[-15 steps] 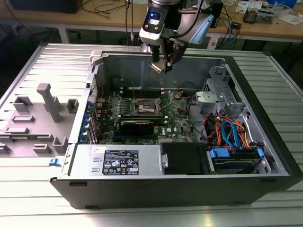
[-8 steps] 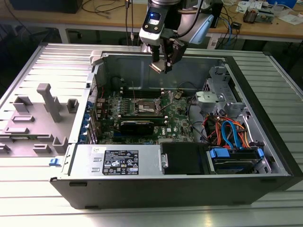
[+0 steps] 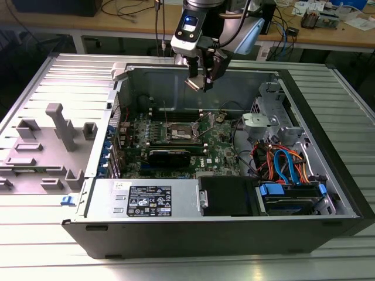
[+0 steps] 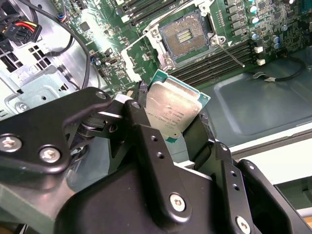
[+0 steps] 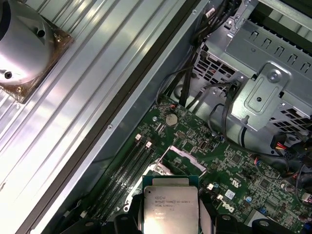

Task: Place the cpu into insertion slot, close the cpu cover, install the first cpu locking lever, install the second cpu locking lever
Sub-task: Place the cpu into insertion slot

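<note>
Above the open computer case (image 3: pixel 234 228), which lies on its side on the ribbed metal table (image 3: pixel 176 270), the gripper (image 3: pixel 199 81) hangs with the cpu (image 3: pixel 193 85) clamped between its two black fingers. In the second wrist view the fingers (image 4: pixel 141 122) press on opposite edges of the cpu (image 4: pixel 173 109), which is tilted, its silvery lid facing the camera and a green rim showing along its edges. The chip is in the air, well apart from the green motherboard (image 3: pixel 217 149) beneath it.

On the motherboard the insertion slot (image 4: pixel 187 36) is bare, its dark centre exposed inside the silver rim. The cpu cover (image 4: pixel 141 53) is swung open just beside the slot, and a thin locking lever (image 4: pixel 229 51) juts from the slot's corner across the long memory slots (image 4: pixel 219 61).

In the first wrist view the cpu (image 5: pixel 170 204) hides most of the slot, with a coin cell battery (image 5: pixel 170 119) and a metal drive cage (image 5: pixel 273 92) beyond it. Toward the exterior view's left, grey fixtures (image 3: pixel 55 126) stand on the table.
</note>
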